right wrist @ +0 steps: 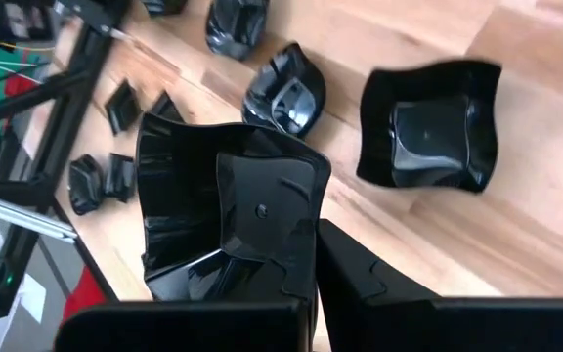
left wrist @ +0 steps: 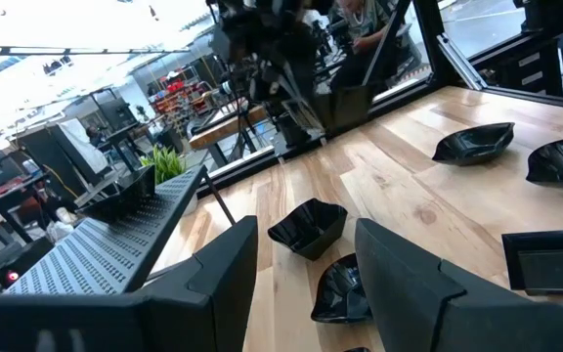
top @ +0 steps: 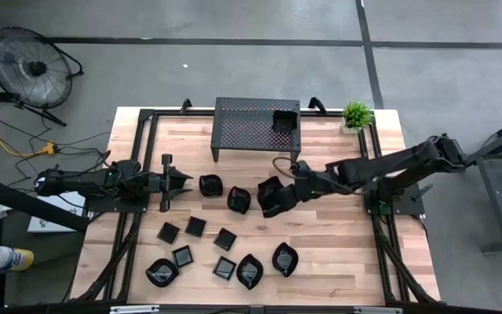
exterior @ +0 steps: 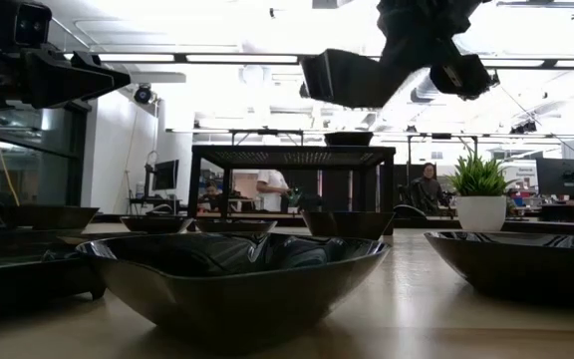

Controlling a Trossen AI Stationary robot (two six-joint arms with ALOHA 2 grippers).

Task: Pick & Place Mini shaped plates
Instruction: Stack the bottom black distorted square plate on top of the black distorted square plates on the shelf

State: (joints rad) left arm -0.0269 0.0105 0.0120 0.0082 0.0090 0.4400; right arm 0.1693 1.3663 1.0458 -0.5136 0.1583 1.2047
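Observation:
My right gripper is shut on a wavy-edged square mini plate, holding it above the middle of the table. In the right wrist view that plate sits tilted between my fingers, over another wavy square plate and a leaf-shaped one. The low view shows it high in the air. My left gripper hovers open and empty at the left, near two plates. Several more plates lie along the front. One plate rests on the rack.
The black perforated rack stands at the back centre, with a small potted plant to its right. Black frame rails run along both table sides. A floor fan stands off the table at back left. People sit in the room behind.

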